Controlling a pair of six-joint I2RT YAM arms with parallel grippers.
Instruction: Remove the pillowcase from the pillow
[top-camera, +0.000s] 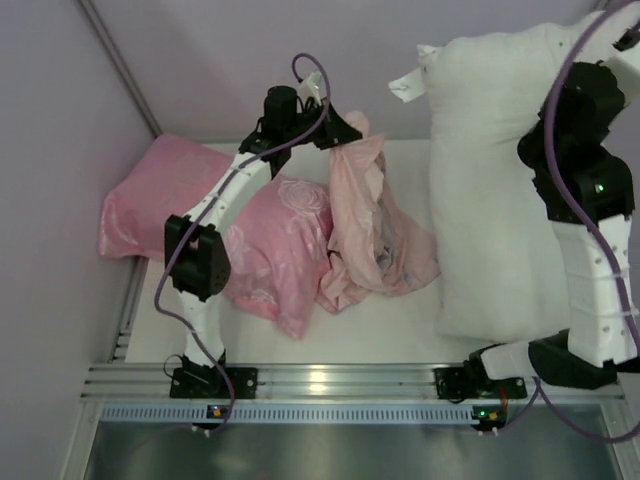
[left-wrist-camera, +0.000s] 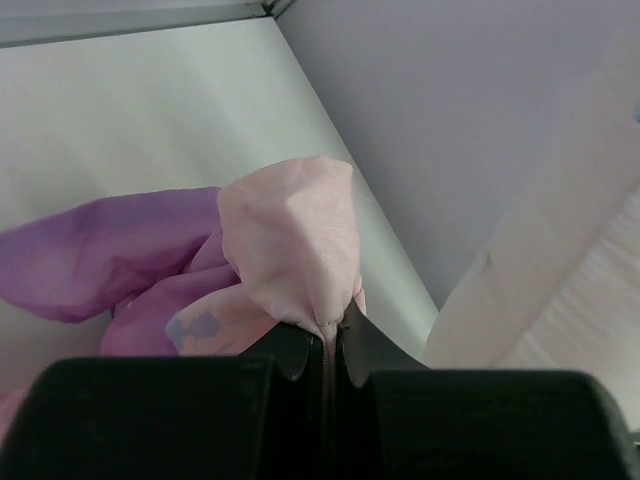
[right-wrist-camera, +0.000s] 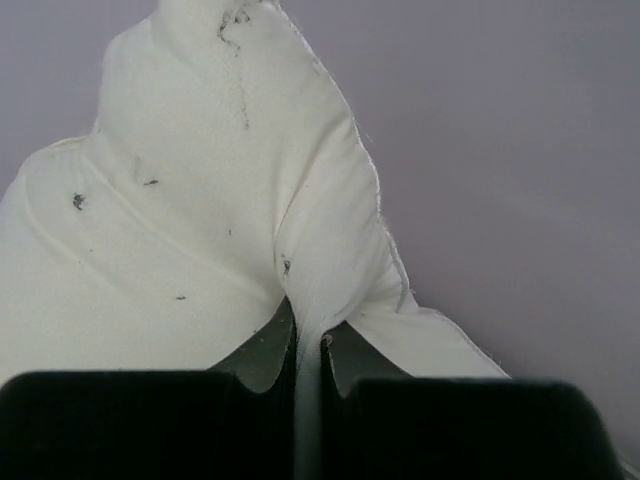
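Clamped tight in the left gripper (left-wrist-camera: 330, 335), jaws closed: a pale pink fold of the pillowcase (top-camera: 372, 225). Hanging from there in a crumpled heap down onto the table (top-camera: 400, 335), with purple cloth showing in the left wrist view. Resting against the right side of the pink rose pillow (top-camera: 250, 225). Pinched in the right gripper (right-wrist-camera: 308, 335), jaws likewise closed: an edge of the white pillow (top-camera: 490, 180). Held up on the right, bare, out of the pillowcase and just beside it, with a small tag (top-camera: 405, 85) at the top left corner.
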